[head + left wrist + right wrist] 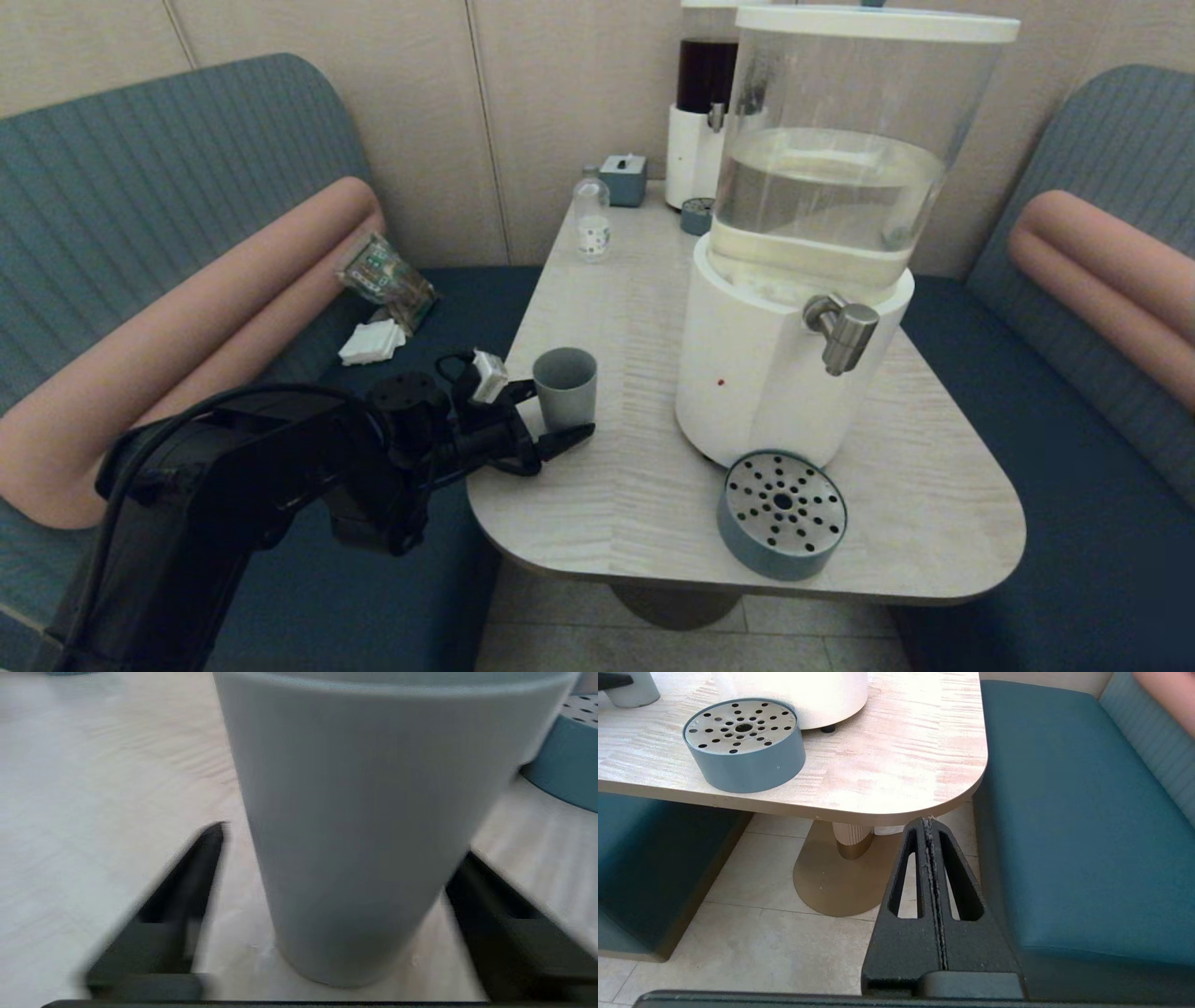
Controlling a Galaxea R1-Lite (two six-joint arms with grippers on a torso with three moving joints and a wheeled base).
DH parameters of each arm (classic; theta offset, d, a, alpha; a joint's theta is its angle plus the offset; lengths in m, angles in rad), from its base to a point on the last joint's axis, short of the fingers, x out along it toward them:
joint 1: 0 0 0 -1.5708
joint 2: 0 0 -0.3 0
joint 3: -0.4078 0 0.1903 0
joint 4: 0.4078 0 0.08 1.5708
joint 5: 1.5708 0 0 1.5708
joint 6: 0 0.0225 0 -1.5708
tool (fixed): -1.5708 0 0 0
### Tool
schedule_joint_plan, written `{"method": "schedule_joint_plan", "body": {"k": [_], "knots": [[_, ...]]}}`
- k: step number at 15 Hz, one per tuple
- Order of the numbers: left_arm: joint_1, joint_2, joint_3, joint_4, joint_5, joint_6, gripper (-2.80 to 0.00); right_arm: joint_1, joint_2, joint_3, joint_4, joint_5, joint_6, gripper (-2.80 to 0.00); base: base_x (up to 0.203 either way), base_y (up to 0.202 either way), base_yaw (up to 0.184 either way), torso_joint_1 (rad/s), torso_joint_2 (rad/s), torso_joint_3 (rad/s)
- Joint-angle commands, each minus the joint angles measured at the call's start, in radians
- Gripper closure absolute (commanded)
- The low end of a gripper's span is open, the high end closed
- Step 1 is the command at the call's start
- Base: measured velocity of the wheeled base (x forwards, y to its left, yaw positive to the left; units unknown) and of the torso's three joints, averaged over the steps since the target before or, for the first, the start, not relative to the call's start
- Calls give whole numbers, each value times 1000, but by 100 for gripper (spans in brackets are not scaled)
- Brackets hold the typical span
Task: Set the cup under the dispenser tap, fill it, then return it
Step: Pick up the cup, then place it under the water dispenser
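The grey-blue cup (565, 383) stands upright near the left edge of the table (616, 485). In the left wrist view the cup (369, 826) fills the space between the two black fingers (187, 891). My left gripper (557, 413) is open around the cup's lower part, with a gap showing on one side. The steel dispenser tap (843, 332) juts from the white base of the big dispenser (766, 383), to the right of the cup. My right gripper (928, 821) is shut and empty, low by the table's front right corner, out of the head view.
A round grey-blue drip tray (782, 513) sits below the tap near the front edge. At the back stand a narrow dark-liquid dispenser (705, 103), a small clear bottle (592, 222) and a blue box (623, 179). Teal benches (1055, 448) flank the table.
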Motion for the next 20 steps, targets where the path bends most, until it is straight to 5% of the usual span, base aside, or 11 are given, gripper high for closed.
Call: {"method": "schedule_joint_plan", "body": {"k": [1,7,12,15,20], "knots": [[-3,0,-31,-9,8,-1,0,0,0,0,0,0,-1,0,0,0,0,0,0,0],[-10,-43,11,-9,13,-2,0,0,0,0,0,0,1,0,0,0,0,0,0,0],[-38,-237,208,-9,11,1,0,0,0,0,0,0,1,0,0,0,0,0,0,0],[-131,-366,312,-9,20,-2,0,0,0,0,0,0,-1,0,0,0,0,0,0,0],[-283,-386,315,-9,112,-35,0,0,0,0,0,0,1,0,0,0,0,0,0,0]]}}
